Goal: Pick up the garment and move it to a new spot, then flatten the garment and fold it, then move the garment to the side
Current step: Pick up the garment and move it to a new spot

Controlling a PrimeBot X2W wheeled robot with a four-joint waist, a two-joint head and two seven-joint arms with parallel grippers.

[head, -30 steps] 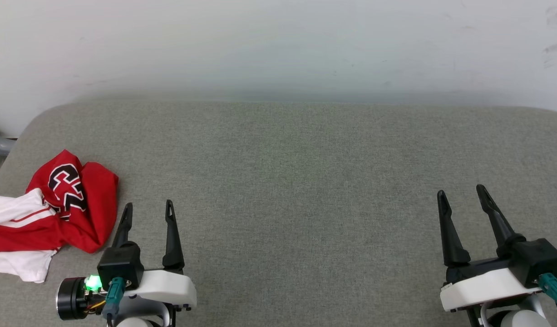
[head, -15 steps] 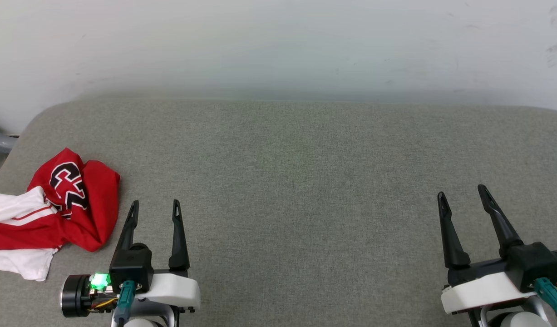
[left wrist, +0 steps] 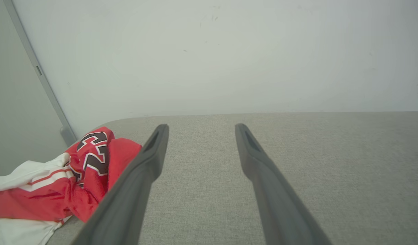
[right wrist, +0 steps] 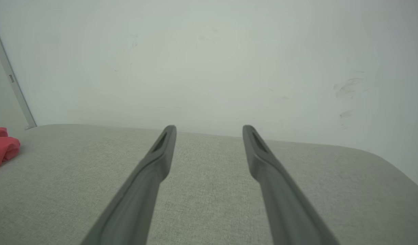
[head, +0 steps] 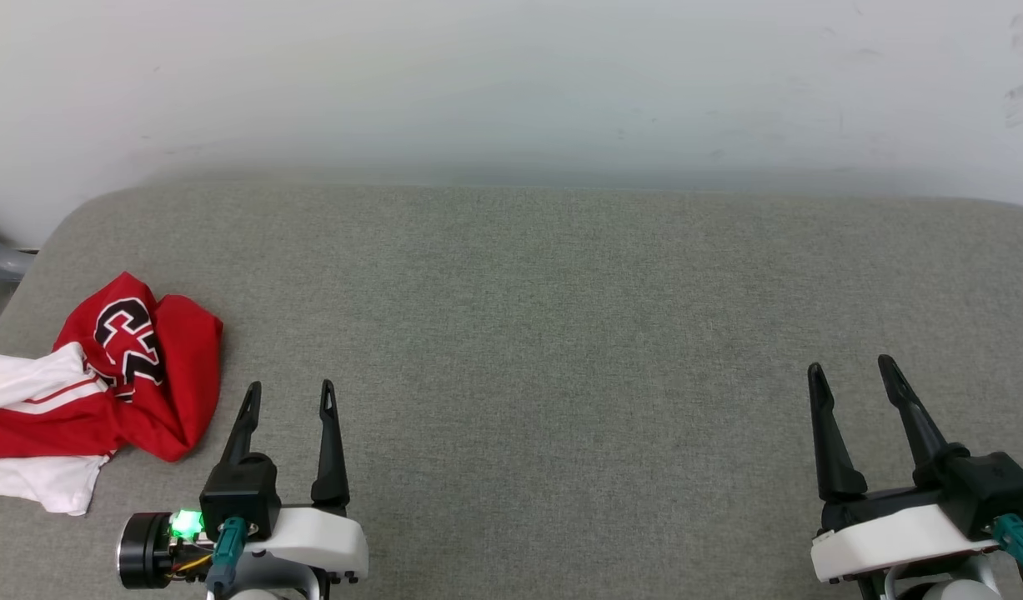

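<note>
ITEM: garment (head: 136, 375), red jersey shirt. Crumpled in a heap at the far left of the grey upholstered surface (head: 544, 333), close to its left edge. Letter logo (head: 126, 337) creased and facing up, white sleeve (head: 27, 383) trailing left past the border of the head view. Not yet picked up.

LEFT GRIPPER (head: 290, 385): spread wide, holding nothing. Well above the near left of the surface, just right of the heap and apart from it, fingers pointing toward the wall (head: 511, 83).

RIGHT GRIPPER (head: 849, 363): likewise spread wide and empty. At the near right, well apart from the shirt.

HAZARDS, as judged:
- Catching one loose layer or only the sleeve, owing to the bunched folds, so that the shirt drags instead of lifting.
- Slipping from the fingers, likely with smooth jersey cloth and a thin pinch.
- Pushing the heap further left and off the edge, if approached sideways from the right.
- Digging fingertips into the upholstery, if brought down too low.
- Landing twisted at the new spot, since collar and hem cannot be told apart in this heap, making the flattening harder.
- Lifting one-handed, given the long reach from the right arm to the shirt.
</note>
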